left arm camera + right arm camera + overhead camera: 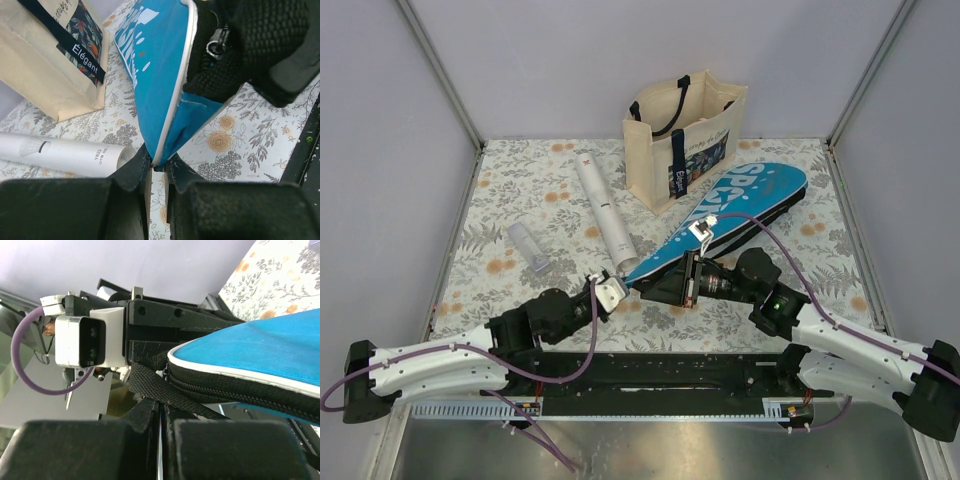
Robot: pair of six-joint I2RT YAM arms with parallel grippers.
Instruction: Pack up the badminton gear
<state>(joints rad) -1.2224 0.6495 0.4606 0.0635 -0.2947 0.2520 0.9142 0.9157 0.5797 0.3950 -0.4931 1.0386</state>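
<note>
The case (730, 210) lies slantwise on the bench (510, 180), its narrow end nearest me. My left hand (157, 167) is at that tip. My right hand (161, 410) is just beside it, on the case's strap (150, 382). The tube (604, 210) lies left of the case, and the tote bag (682, 135) stands behind both.

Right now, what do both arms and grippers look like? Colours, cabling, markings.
Left arm and right arm: white link shells, black joints and bases. A purple cable loops along each. Left gripper and right gripper: black, blocky, white camera mount at the wrist. Green light on the right arm.
</note>
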